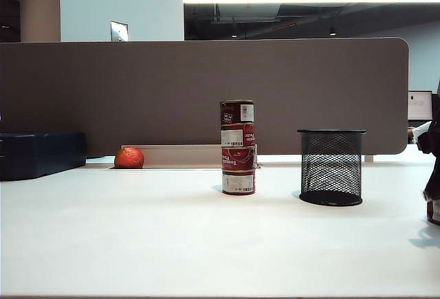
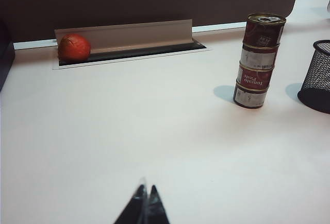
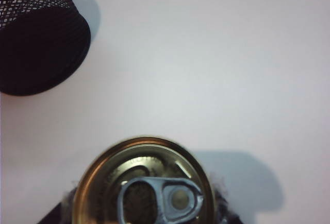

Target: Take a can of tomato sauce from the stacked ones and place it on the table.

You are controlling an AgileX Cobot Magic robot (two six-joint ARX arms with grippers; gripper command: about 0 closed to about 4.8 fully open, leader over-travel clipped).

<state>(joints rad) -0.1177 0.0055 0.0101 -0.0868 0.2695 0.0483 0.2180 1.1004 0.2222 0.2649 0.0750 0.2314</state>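
Can of tomato sauce (image 3: 142, 183) sits between the fingers (image 3: 220, 206) of the right gripper (image 3: 144, 208), seen from straight above with its gold lid and pull tab facing up. The dark, blurred fingers press in on 2 opposite sides of its wall, set about a can's width apart and holding it. It throws a shadow on the white table (image 1: 137, 244) below; whether it stands on the surface or hangs just over it cannot be told. The can is partly in the exterior view, where it shows below part of the right arm at the far right edge.

Near it stands a black mesh cup (image 1: 331, 167). Left of the cup, at the table's middle, the stack (image 1: 238, 148) of 4 red cans stands upright. Further left an orange-red fruit (image 1: 128, 157) lies in a recessed trough (image 1: 185, 156) at the foot of the brown-grey partition (image 1: 137, 93).

The left gripper (image 2: 146, 206) hangs over the near table, well apart from the stack, its 2 tips pressed together with nothing between them.
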